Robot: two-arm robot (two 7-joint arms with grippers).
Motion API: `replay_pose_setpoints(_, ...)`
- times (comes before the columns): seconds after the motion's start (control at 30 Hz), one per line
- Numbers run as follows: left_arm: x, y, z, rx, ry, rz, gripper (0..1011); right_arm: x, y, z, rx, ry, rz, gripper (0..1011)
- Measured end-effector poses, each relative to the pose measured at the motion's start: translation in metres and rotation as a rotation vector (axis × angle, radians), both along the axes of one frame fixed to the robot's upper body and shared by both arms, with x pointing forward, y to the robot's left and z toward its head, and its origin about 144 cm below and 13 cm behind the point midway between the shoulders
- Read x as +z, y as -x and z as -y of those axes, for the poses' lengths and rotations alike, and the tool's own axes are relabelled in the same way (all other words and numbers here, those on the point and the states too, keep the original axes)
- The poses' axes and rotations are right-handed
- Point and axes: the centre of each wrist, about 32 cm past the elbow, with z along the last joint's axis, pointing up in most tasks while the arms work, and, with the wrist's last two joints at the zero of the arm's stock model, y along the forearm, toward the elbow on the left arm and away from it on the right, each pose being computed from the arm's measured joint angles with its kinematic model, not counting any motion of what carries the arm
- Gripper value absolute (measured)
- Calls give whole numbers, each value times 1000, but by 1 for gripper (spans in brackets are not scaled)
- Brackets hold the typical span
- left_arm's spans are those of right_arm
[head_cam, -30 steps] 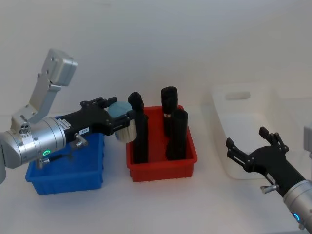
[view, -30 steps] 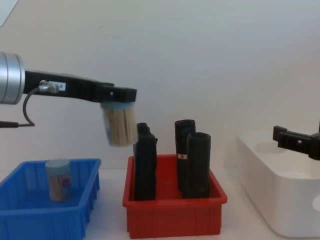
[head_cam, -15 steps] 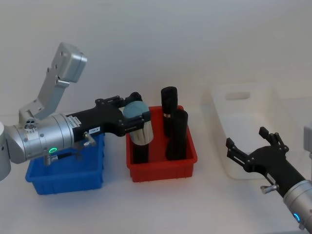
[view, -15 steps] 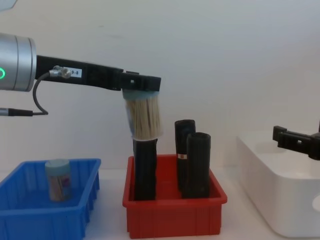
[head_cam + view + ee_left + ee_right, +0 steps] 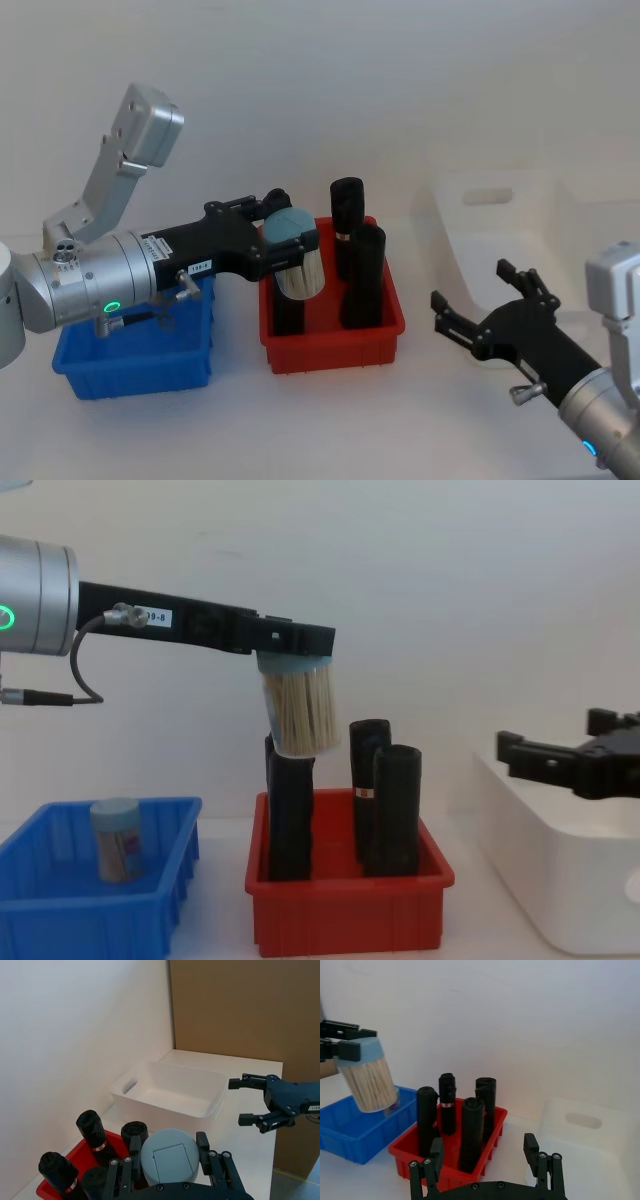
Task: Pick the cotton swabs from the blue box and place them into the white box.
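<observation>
My left gripper [image 5: 290, 232] is shut on the pale blue lid of a jar of cotton swabs [image 5: 297, 268], which hangs in the air above the left part of the red bin. The chest view shows that jar [image 5: 300, 712] tilted, under the gripper [image 5: 295, 645]. A second jar of cotton swabs [image 5: 115, 840] stands upright in the blue box [image 5: 60, 910] at the left. At the right stands the white box [image 5: 455, 250], with my right gripper [image 5: 468, 283] open in front of its near left corner, holding nothing.
A red bin [image 5: 330, 345] with four tall black rolls [image 5: 362, 275] stands between the blue box [image 5: 130, 365] and the white box [image 5: 560, 880]. The held jar hangs just above the leftmost roll. A brown panel [image 5: 240, 1010] stands beyond the white box.
My left gripper has carried the jar rightward, from beside the blue box to over the red bin. In the last half second my right gripper has shifted left, toward the red bin.
</observation>
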Motion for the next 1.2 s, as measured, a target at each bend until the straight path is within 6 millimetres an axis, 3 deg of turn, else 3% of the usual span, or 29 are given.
replay_pose_setpoints(0.7, 1, 0, 1, -15, 1, 0, 669, 32, -16, -37, 253, 171, 41, 1002)
replay_pose_setpoints(1.2, 1, 0, 1, -17, 1, 0, 669, 40, -34, -56, 280, 243, 26, 1002)
